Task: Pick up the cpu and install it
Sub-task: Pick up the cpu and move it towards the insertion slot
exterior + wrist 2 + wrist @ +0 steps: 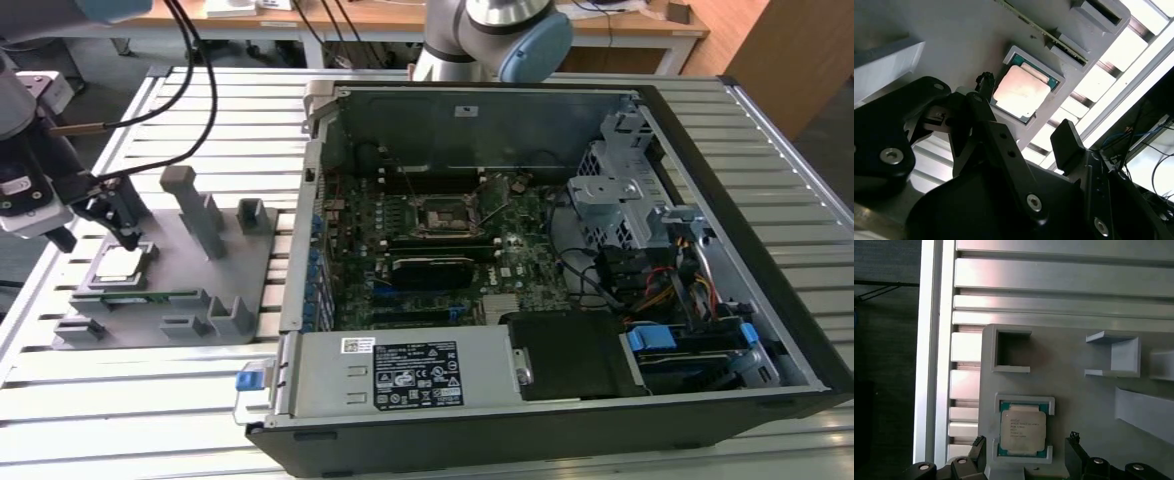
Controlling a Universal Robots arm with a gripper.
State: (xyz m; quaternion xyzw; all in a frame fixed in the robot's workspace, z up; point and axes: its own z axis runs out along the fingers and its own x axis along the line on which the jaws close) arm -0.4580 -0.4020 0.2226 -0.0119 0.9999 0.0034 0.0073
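Hovering empty with jaws wide, the tool [1025, 441] brackets the cpu [1022, 428] lying flat, metal top up

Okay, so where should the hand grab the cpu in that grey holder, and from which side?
I'd take the cpu by the two opposite edges that the frame of the grey holder leaves bare, coming straight down. It lies flat, metal top up, in a shallow recess, so nothing else offers purchase. The open hand hangs astride those edges.
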